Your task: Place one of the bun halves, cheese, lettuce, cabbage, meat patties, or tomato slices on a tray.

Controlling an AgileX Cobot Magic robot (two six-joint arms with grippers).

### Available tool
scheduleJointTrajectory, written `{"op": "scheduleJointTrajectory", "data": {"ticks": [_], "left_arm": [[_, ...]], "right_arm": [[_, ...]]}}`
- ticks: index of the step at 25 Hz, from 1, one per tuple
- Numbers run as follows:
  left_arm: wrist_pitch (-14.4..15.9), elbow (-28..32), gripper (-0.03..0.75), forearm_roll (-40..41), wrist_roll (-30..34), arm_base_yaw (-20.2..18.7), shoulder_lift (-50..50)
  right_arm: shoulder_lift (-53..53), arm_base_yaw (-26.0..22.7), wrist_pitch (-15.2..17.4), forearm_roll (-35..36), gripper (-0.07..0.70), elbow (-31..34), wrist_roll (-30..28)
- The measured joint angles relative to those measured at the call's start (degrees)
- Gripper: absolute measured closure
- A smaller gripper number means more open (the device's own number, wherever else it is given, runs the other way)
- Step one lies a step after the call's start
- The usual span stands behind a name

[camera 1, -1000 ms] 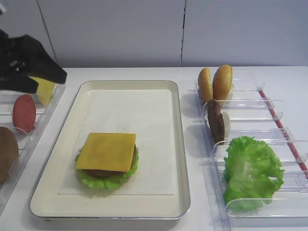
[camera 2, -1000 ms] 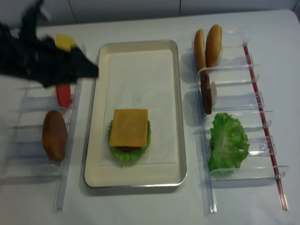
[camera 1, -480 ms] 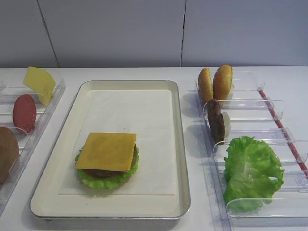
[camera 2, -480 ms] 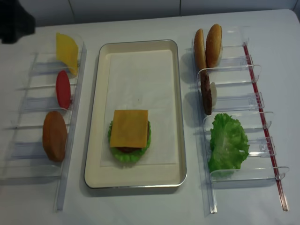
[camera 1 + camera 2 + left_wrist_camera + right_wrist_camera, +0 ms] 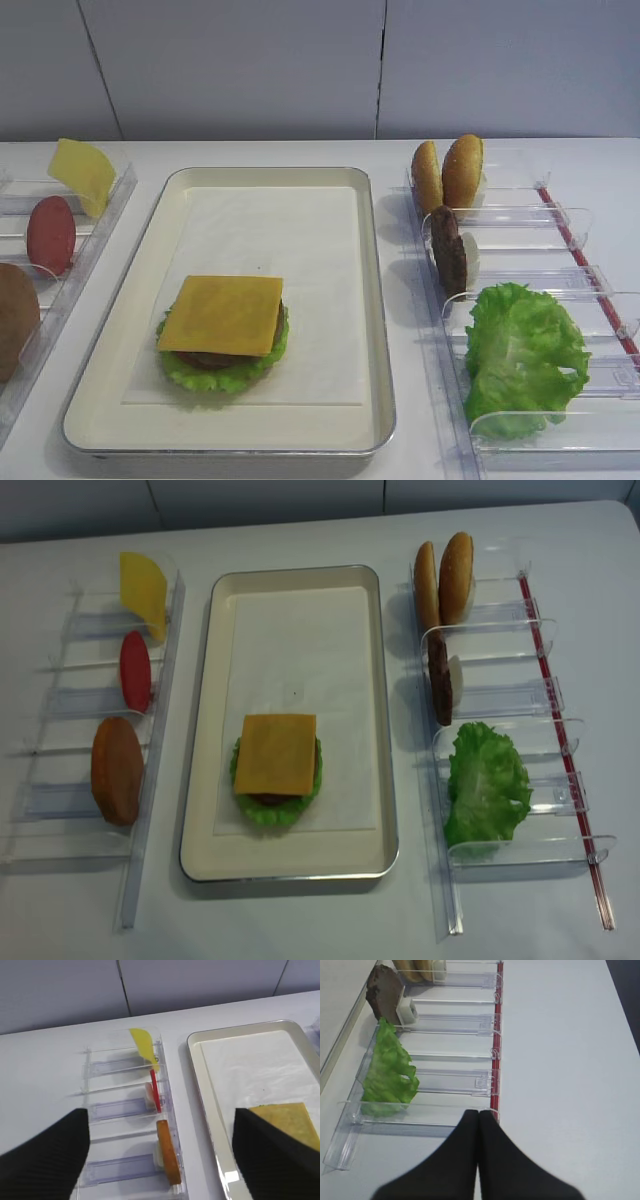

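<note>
The cream tray (image 5: 375,300) holds a stack of lettuce (image 5: 225,378) and a meat patty, topped by the cheese (image 5: 222,314). The right rack carries two bun halves (image 5: 450,172), a meat patty (image 5: 447,248) and a lettuce leaf (image 5: 522,355). A tomato slice (image 5: 50,234) and a meat patty (image 5: 117,770) stand in the left rack. My left gripper (image 5: 161,1115) is open and empty, high above the left rack. Shut on nothing, my right gripper (image 5: 478,1112) hovers near the right rack's front end. Neither gripper shows in the exterior views.
A pale lemon-yellow slice (image 5: 83,175) leans at the far end of the left clear rack (image 5: 60,780). The right clear rack (image 5: 540,850) has a red strip (image 5: 495,1060) along its outer side. White table lies all round.
The left arm, which was over the far end of the left rack, has pulled away out of both exterior views. The food has not moved.
</note>
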Motion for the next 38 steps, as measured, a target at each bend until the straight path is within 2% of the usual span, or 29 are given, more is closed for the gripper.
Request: {"op": "scheduleJointTrajectory", "data": {"ticks": [8,15,23,26,30,38], "left_arm": [[0.22,12.86,0.136,0.25,-2.34,0.0,-22.26],[0.4,22.37,0.136,1.47,-2.83,0.1,-35.34],[0.61,31.74,0.135,0.83,-4.12,0.1,-35.89],[1.22,32.64,0.136,0.83,-4.12,0.1,-35.89],[3.52,33.92,0.142,2.41,-5.47,0.1,-35.89],[3.62,33.92,0.169,4.05,-7.17,-1.08,-35.89]], "right_arm": [[0.0,0.0,0.0,0.0,0.612,0.0,-0.13],[0.0,0.0,0.0,0.0,0.612,0.0,-0.22],[0.0,0.0,0.13,0.0,0.612,0.0,-0.22],[0.0,0.0,0.13,0.0,0.612,0.0,-0.22],[0.0,0.0,0.13,0.0,0.612,0.0,-0.22],[0.0,0.0,0.13,0.0,0.612,0.0,-0.22]]}}
